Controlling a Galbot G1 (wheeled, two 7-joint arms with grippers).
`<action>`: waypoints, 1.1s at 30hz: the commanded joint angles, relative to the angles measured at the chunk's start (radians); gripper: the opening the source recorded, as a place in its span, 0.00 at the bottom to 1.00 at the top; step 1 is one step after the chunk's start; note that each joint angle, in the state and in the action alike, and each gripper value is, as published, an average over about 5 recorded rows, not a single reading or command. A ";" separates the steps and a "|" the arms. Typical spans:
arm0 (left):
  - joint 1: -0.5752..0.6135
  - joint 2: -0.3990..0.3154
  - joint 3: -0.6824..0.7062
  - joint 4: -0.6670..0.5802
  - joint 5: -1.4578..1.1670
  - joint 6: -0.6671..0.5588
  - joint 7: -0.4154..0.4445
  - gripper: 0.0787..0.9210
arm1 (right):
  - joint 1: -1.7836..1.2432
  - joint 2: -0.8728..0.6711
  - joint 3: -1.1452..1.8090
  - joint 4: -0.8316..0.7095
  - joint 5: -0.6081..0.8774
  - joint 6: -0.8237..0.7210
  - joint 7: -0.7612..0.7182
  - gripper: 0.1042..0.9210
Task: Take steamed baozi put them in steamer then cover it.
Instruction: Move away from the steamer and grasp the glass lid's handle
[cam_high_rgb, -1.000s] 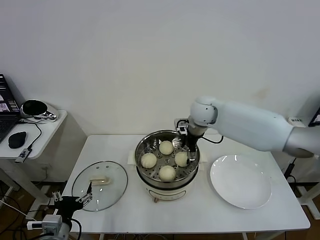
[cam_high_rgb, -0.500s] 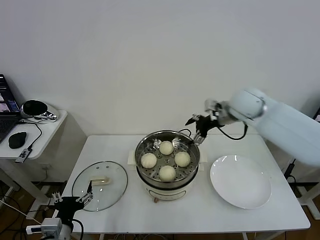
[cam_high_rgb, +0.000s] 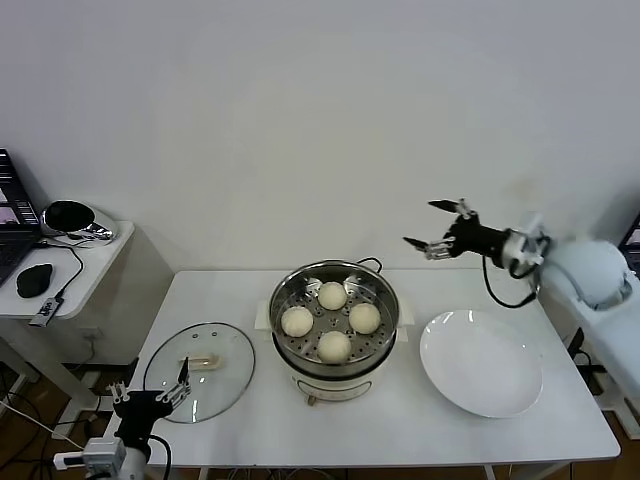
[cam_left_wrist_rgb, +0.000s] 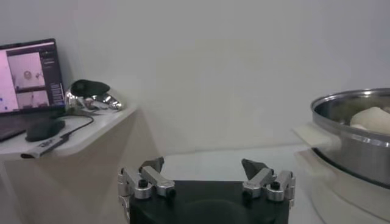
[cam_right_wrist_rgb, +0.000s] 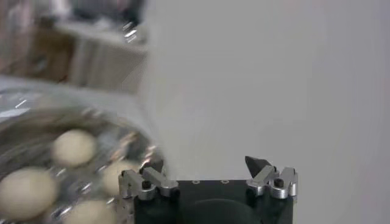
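Observation:
Four cream-white baozi lie on the perforated tray inside the shiny steel steamer, which stands on its white base at the table's middle. The baozi also show in the right wrist view. The clear glass cover with its cream handle lies flat on the table left of the steamer. My right gripper is open and empty, raised in the air to the right of and behind the steamer. My left gripper is open and empty, raised over the table's front left edge, by the cover. The steamer's rim shows in the left wrist view.
An empty white plate lies right of the steamer. A side table at the far left holds a laptop, a mouse and a headset. A white wall stands behind the table.
My right gripper has lifted out of the steamer and swung up and to the right, away from the baozi. All four baozi stay in the steamer. The left arm has hardly moved.

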 joint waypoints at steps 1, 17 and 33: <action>-0.032 0.027 0.004 0.017 -0.002 -0.012 0.007 0.88 | -0.654 0.254 0.570 0.061 0.062 0.246 0.225 0.88; -0.087 0.104 0.024 0.150 0.566 -0.180 -0.017 0.88 | -0.885 0.657 0.642 0.111 -0.019 0.271 0.223 0.88; -0.135 0.205 0.174 0.346 1.287 -0.433 -0.036 0.88 | -0.969 0.692 0.607 0.131 -0.041 0.204 0.213 0.88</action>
